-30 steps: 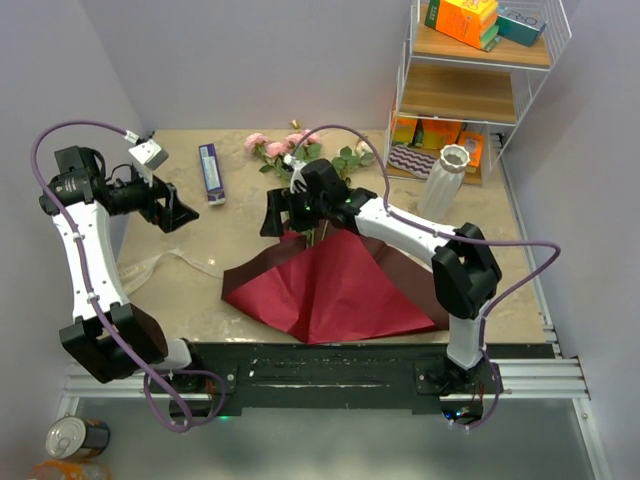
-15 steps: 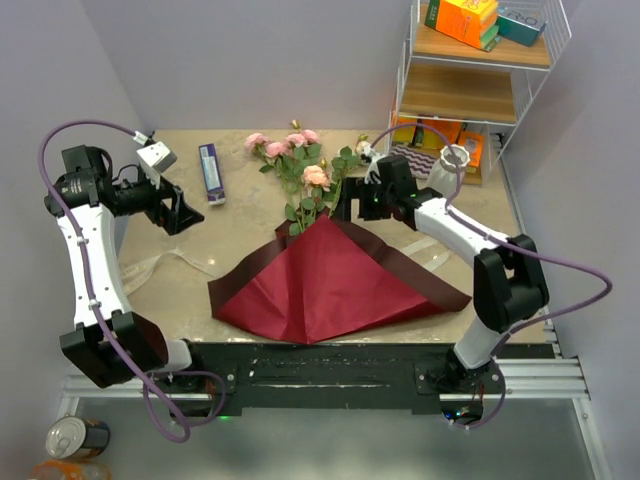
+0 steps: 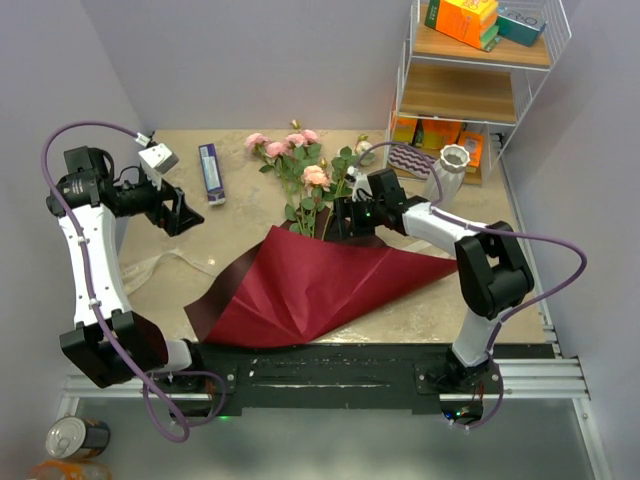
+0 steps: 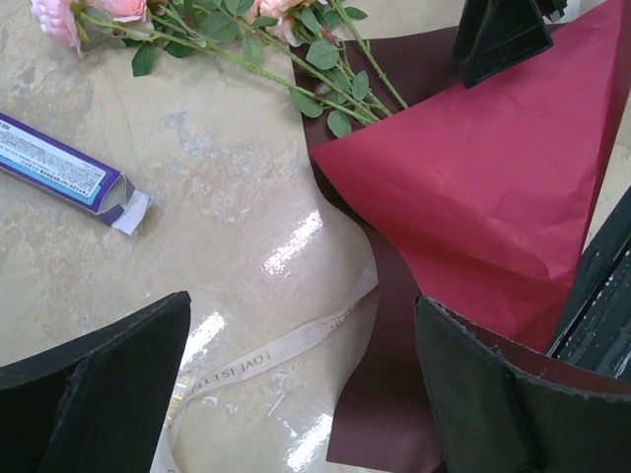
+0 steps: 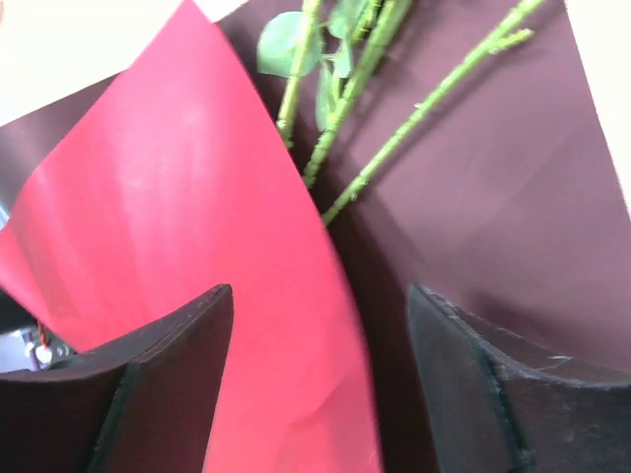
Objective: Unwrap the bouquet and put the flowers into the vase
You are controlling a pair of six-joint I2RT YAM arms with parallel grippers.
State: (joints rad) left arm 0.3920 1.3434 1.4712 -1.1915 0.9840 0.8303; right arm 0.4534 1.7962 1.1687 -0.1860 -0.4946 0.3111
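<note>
Left gripper (image 3: pixel 178 213): jaws wide apart; arm upright, elbow bent, far left. Right gripper (image 3: pixel 338 220): jaws apart; arm stretched forward, low.

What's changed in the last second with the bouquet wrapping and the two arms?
The right gripper swung from over the flowers out to the right, then back toward the maroon paper, whose right flap has folded over leftward. The left gripper, flowers and vase stayed put.
</note>
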